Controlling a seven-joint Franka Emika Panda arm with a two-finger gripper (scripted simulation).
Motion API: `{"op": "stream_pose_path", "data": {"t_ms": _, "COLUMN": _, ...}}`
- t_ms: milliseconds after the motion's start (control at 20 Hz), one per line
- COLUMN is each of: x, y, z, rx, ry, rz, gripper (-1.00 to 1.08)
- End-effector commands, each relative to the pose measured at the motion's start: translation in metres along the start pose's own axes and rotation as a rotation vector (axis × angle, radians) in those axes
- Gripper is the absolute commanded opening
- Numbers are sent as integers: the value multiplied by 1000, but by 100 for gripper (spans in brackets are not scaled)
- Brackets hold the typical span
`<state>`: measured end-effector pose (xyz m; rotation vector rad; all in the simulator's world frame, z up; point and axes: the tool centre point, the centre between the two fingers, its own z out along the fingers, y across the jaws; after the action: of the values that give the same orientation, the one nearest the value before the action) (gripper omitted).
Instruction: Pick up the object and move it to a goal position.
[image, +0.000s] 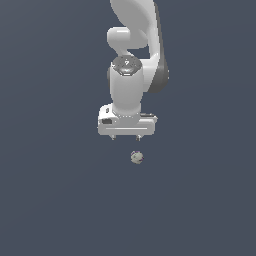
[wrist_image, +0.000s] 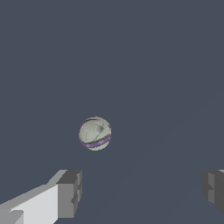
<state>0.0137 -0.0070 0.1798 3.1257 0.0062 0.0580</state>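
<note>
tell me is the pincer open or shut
Open: in the wrist view the pincer's fingers stand far apart, with the ball lying free, ungrasped.

Off-white, grey-mottled ball (wrist_image: 95, 133) with purple band; white arm (image: 131, 85).

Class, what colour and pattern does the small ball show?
The ball is mottled off-white and grey with a purple band, clearest in the wrist view.
</note>
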Motion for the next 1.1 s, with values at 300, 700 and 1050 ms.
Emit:
{"op": "stream_pose_path", "data": {"t_ms": 300, "x": 6, "y": 8, "z": -2, "rx": 3, "ry": 14, "rz": 41, "gripper": 100}}
{"op": "stream_pose_path", "data": {"t_ms": 700, "x": 7, "y": 12, "z": -3, "rx": 4, "ry": 19, "rz": 56, "gripper": 100}}
{"op": "stream_pose_path", "data": {"t_ms": 1050, "x": 10, "y": -7, "z": 25, "rx": 5, "ry": 3, "rz": 21, "gripper": 100}}
